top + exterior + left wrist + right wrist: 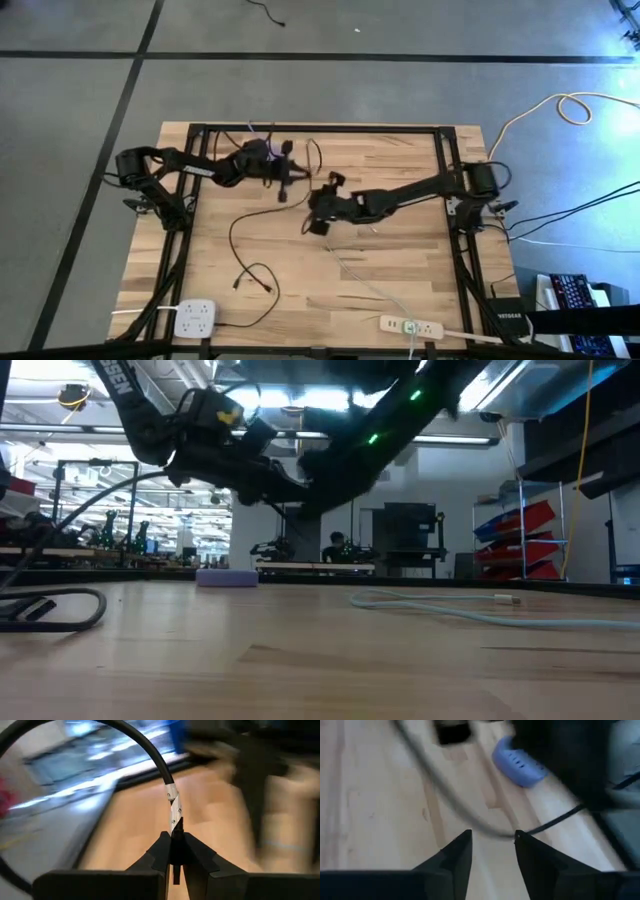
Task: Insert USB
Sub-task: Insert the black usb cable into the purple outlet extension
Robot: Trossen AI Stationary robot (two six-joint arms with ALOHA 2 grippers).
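**Cable held in left pincer, right pincer open just beside it: alignment is the issue**

Nearest first: in the left wrist view our left pincer point(175, 851) is clamped tight on the black cable point(150, 750), right at its white-taped section point(173, 810). The cable's long axis runs straight out from between the fingers, then arcs up and back round. We can't see the plug end itself; it's hidden inside or behind the fingers.

Right wrist view: our right pincer point(492, 851) has its fingers apart with nothing between them. A dark cable strand point(445, 795) crosses just ahead of the tips, over the bench point(370, 795). Beyond it sits a purple-blue slotted block point(517, 765); we judge that's the hub or socket, but the port face isn't readable.

High view: both pincers are up off the bench point(400, 270) near its middle-back, left pincer point(283, 172) and right pincer point(318, 212) close together, the right one slightly nearer the front edge. Slack cable point(250, 250) trails down toward the front.

Low view: the purple block point(227, 576) lies flat on the far bench, under the two arms.

Our read: the left arm owns the cable, so the next move turns on lining its held axis up with whatever the right pincer takes. Risk: the plug twisting in the grip.
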